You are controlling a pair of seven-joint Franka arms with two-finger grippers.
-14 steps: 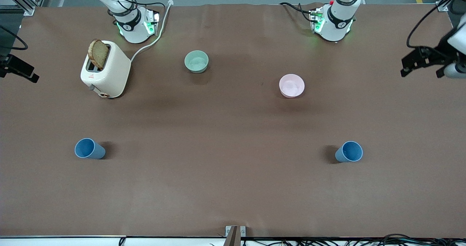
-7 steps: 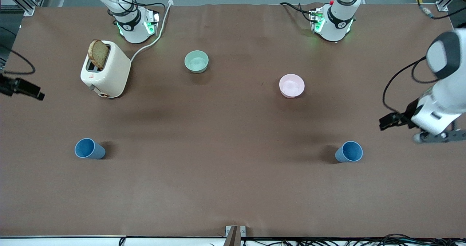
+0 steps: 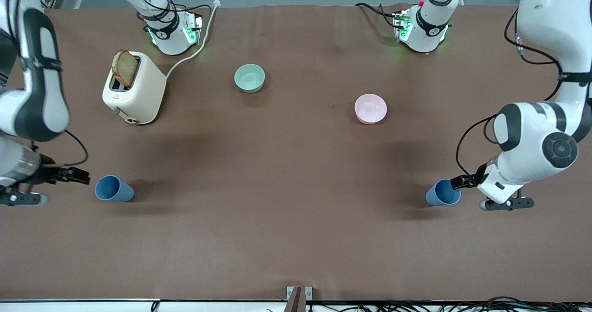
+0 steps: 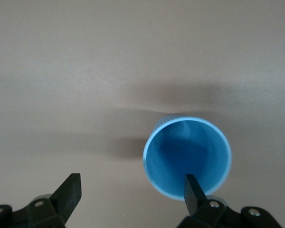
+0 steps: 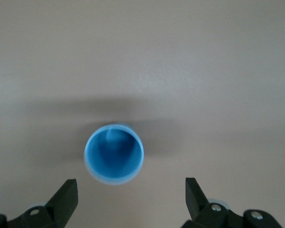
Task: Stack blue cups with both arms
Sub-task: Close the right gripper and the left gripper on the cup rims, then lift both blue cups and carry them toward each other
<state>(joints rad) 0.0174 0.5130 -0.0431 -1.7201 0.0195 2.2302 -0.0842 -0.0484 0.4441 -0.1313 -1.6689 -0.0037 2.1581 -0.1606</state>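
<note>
Two blue cups stand upright, mouths up, on the brown table. One cup (image 3: 113,188) is toward the right arm's end and shows in the right wrist view (image 5: 114,153). The other cup (image 3: 443,192) is toward the left arm's end and shows in the left wrist view (image 4: 186,156). My right gripper (image 3: 79,175) is open and empty, well above its cup, which sits just ahead of the open fingers (image 5: 130,183). My left gripper (image 3: 459,181) is open and empty above its cup's rim. One finger (image 4: 192,187) overlaps the rim; the gripper's midpoint (image 4: 132,180) lies beside the cup.
A cream toaster (image 3: 134,90) with a bread slice stands near the right arm's base, its cable running to the table's edge. A mint-green bowl (image 3: 249,77) and a pale pink bowl (image 3: 370,108) sit farther from the camera than the cups.
Both arms have swung in from the table's ends and come down toward the front camera. Each open gripper is still higher than its blue cup. The cups and bowls have not moved.
</note>
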